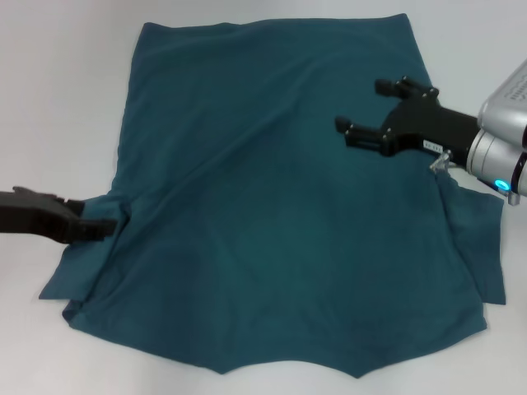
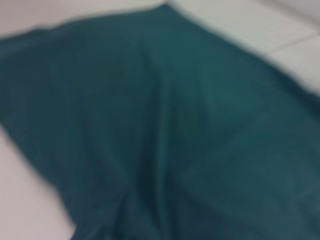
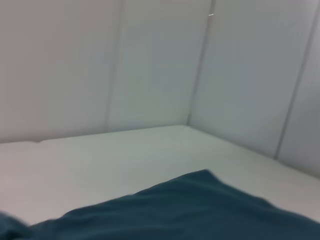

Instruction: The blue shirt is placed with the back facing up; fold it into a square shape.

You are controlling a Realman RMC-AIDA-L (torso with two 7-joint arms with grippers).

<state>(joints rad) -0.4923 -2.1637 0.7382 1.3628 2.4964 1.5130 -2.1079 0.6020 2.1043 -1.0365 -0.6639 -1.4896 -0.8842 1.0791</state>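
Two black grippers are being shown in the head view, one on each side of a single garment. On the robot's left, the left gripper (image 1: 105, 225) is being held low at the left edge of the blue shirt (image 1: 272, 206), at the spot where the left sleeve meets the body; its tips are being pressed together into the bunched fabric there, so that a pinch of cloth is being held and creases are being drawn away from that point across the shirt. On the robot's right, the right gripper (image 1: 362, 107) is being held above the right part of the shirt, raised off the cloth, with its two fingers (image 1: 364, 132) spread well apart and nothing being gripped between them. One shirt is being displayed, spread mostly flat on a white table (image 1: 58, 99), with its straight hem lying toward the far side and its shoulders and two short sleeves lying toward the robot. One sleeve is being seen at the near left beside the left gripper, and one at the near right, under the silver wrist of the right arm. In the left wrist view, only the creased blue shirt (image 2: 165, 130) and a strip of the table (image 2: 250, 25) are being shown. In the right wrist view, one corner of the blue shirt (image 3: 200, 210) is being seen on the table (image 3: 125, 155), with pale wall panels (image 3: 150, 65) behind it.
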